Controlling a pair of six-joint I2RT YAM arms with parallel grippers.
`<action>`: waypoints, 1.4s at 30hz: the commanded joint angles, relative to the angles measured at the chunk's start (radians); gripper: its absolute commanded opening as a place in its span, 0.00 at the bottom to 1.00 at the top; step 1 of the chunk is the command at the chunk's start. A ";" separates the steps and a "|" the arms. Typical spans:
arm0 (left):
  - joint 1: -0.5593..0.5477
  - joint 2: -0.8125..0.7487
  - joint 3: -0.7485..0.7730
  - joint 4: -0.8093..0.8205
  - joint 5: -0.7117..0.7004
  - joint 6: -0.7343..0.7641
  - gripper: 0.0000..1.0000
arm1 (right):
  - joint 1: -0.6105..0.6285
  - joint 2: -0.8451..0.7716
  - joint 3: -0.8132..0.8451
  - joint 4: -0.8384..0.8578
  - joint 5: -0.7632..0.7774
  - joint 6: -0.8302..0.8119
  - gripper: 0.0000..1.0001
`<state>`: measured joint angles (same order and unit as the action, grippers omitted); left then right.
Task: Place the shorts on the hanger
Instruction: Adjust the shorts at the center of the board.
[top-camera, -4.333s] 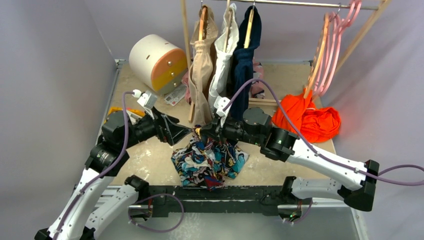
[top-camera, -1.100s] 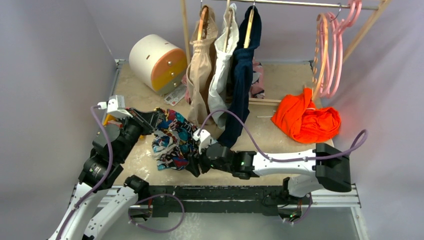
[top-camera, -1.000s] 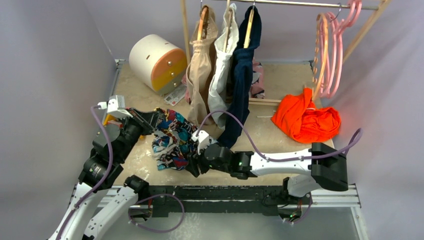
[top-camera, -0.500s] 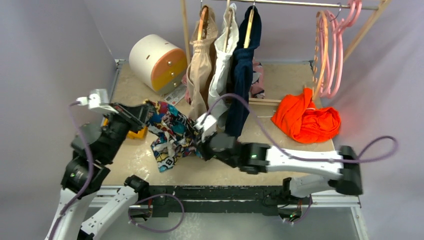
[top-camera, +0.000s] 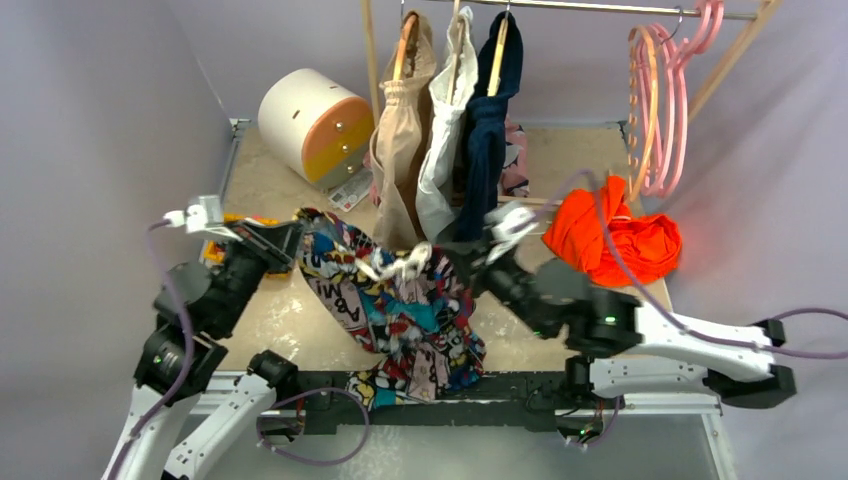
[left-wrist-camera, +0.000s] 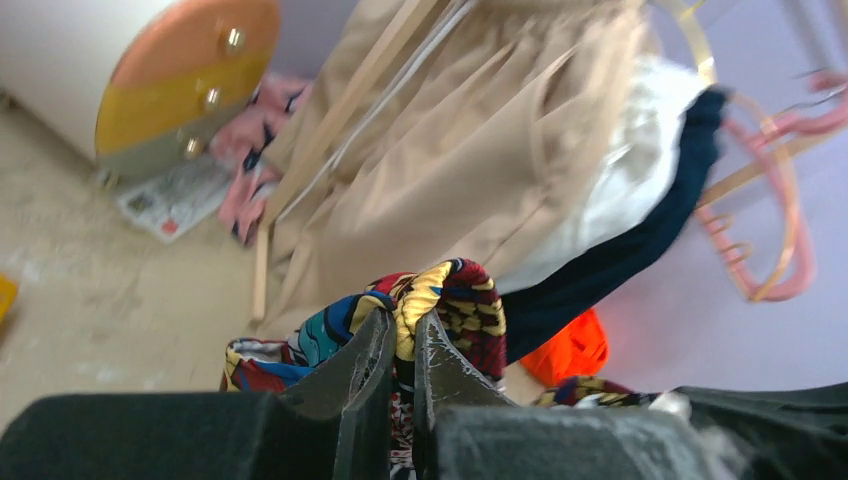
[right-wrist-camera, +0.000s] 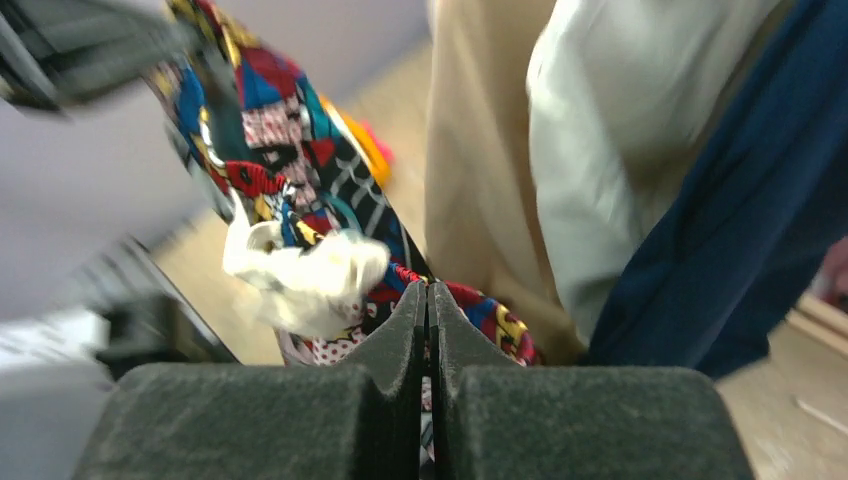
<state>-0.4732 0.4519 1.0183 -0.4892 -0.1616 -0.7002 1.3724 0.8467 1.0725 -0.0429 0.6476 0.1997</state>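
Just now right claw (top-camera: 452, 263) closed tight on shorts (top-camera: 400, 300) waistband, frame centre; left claw (top-camera: 294, 236) pinching other corner. Garment lifted, spread mid-frame. Peach hanger (top-camera: 631, 120) upper right, untouched; threading next.

The shorts (top-camera: 400, 300) hang between the left gripper (top-camera: 297, 235) and the right gripper (top-camera: 458, 265), over the near edge of the table (top-camera: 285, 312). A round box (top-camera: 315, 125) sits in the far left corner, a pile of cloth (top-camera: 615, 235) by the right edge.

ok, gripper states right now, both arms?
left gripper: closed on the shorts
right gripper: closed on the shorts too
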 joint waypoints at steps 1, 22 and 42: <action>0.004 -0.006 -0.076 0.023 0.000 -0.053 0.00 | -0.003 0.046 -0.049 -0.062 0.082 0.034 0.00; 0.004 0.011 -0.332 -0.127 0.015 -0.198 0.00 | -0.002 0.064 -0.332 0.052 -0.504 0.134 0.00; 0.003 -0.129 -0.273 0.045 0.138 0.012 0.00 | 0.005 -0.010 -0.346 0.091 -0.335 0.198 0.53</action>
<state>-0.4725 0.3805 0.7406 -0.5526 -0.0616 -0.7261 1.3800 0.8661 0.7006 -0.0105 0.1200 0.3496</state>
